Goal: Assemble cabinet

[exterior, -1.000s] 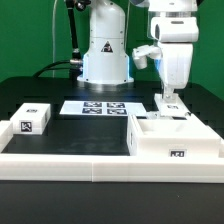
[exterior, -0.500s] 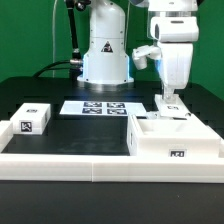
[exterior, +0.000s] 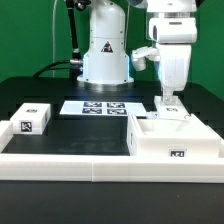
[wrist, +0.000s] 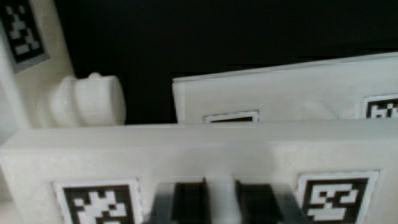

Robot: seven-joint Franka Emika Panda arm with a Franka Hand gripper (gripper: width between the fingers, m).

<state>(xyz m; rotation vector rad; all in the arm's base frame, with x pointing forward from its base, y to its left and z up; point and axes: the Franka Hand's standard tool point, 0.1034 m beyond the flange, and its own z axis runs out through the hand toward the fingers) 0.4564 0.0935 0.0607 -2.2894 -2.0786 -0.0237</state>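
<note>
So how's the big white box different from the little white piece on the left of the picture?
The cabinet body is far bigger than the small panel. The body is open on top; the panel looks solid. The gripper is behind the body, not the panel. Both are white with tags.

White arm point(exterior: 168, 45), rounded shells; base point(exterior: 105, 68) carries dark triangular sticker point(exterior: 104, 50); black cables point(exterior: 75, 35) behind; end effector point(wrist: 206, 198) fingers point(wrist: 240, 200) dark.

Even, bright light fills the exterior view; the wrist view is softly blurred.
</note>
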